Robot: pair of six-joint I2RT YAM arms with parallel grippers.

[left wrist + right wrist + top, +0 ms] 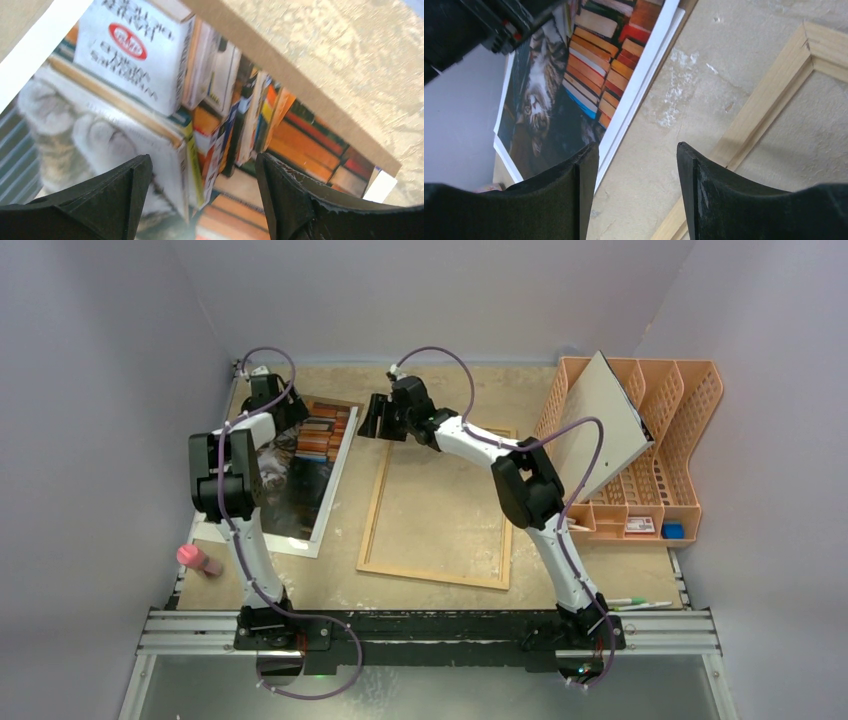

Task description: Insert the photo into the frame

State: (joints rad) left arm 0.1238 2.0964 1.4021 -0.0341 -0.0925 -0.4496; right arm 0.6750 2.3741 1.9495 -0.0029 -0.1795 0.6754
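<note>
The photo, a cat among orange and blue books with a white border, lies flat on the left of the table. My left gripper hovers low over its far end. Up close, the left gripper stands open above the printed books of the photo, with nothing between its fingers. The frame, thin light wood, lies flat at the centre. My right gripper is near its far left corner. From the wrist, the right gripper is open over bare table between the photo and the frame.
An orange file rack stands at the right with a grey-white board leaning in it. A pink object lies at the near left. Pens lie near the right arm's base. Grey walls enclose the table.
</note>
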